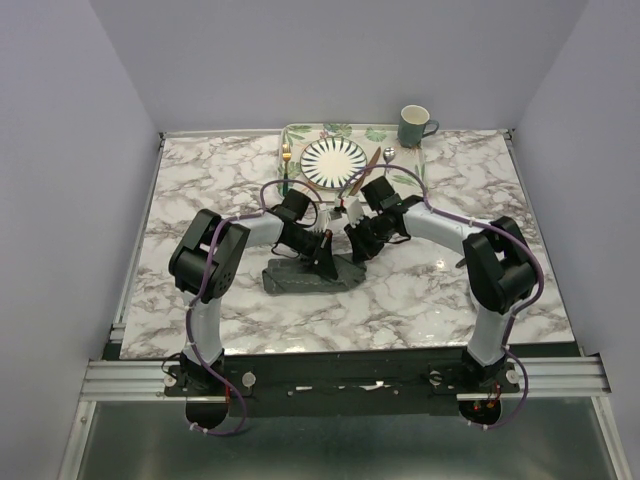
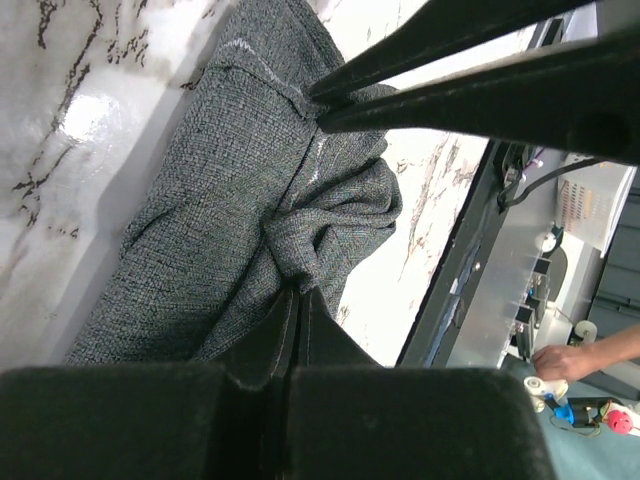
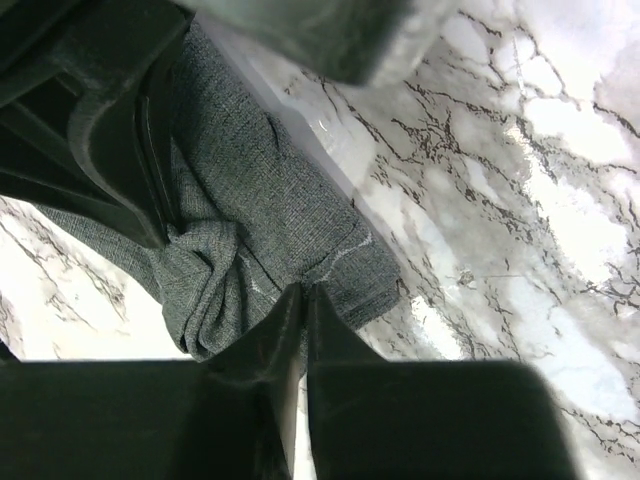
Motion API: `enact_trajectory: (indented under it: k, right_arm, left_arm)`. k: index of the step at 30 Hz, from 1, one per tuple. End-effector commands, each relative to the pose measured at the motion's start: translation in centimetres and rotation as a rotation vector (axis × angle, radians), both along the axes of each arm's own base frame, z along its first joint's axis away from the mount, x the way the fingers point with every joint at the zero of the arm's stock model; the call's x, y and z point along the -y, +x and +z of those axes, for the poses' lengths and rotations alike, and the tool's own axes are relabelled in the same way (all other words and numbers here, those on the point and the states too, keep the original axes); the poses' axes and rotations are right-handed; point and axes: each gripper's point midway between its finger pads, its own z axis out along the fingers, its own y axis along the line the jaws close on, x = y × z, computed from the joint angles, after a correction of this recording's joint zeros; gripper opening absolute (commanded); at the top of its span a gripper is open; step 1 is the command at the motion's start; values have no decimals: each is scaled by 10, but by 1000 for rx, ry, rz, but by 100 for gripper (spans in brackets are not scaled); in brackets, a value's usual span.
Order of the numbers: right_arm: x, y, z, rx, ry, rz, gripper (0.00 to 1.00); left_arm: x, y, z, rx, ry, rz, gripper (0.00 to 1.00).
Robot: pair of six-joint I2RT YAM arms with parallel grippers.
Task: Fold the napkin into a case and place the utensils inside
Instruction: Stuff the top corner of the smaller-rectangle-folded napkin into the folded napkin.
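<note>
- The napkin is bunched on the table, between the arms.
- A crumpled fold is pinched by the closed left gripper.
- Its stitched edge is clamped by the closed right gripper.
- The fork and spoon are laid beside the plate.

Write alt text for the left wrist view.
The left gripper is shut on a bunched fold of the grey napkin, which lies on the marble table. From the upper right, the right gripper pinches the napkin's stitched edge.
</note>
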Motion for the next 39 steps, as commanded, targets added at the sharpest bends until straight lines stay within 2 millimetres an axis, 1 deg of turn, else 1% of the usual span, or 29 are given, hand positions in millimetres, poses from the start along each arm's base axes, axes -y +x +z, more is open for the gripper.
enact_trajectory:
  k: [1, 7, 10, 12, 18, 25, 28, 32, 39]
  right_arm:
    - [-4, 4, 15, 48, 17, 8, 1]
    - [-8, 3, 33, 63, 58, -4, 1]
    - [-8, 2, 37, 70, 67, -5, 1]
    - [-7, 0, 36, 65, 68, -4, 1]
    - [-7, -5, 32, 52, 69, 6, 1]
    - [-5, -4, 24, 42, 50, 1, 1]
    - [-6, -4, 26, 43, 56, 4, 1]
    - [-7, -1, 31, 55, 65, -6, 1]
    - [-9, -2, 33, 50, 80, -13, 1]
  left_arm:
    - [-1, 12, -4, 13, 27, 27, 0]
    - [2, 16, 0, 18, 17, 26, 0]
    - [2, 18, 2, 18, 17, 28, 0]
    - [4, 19, 2, 14, 16, 30, 0]
    - [8, 30, 7, 22, -6, 44, 0]
    - [14, 36, 20, 38, -49, 33, 0]
    - [15, 40, 19, 33, -48, 39, 0]
    - [16, 46, 12, 27, -26, 45, 0]
    - [18, 48, 3, 2, -17, 45, 0]
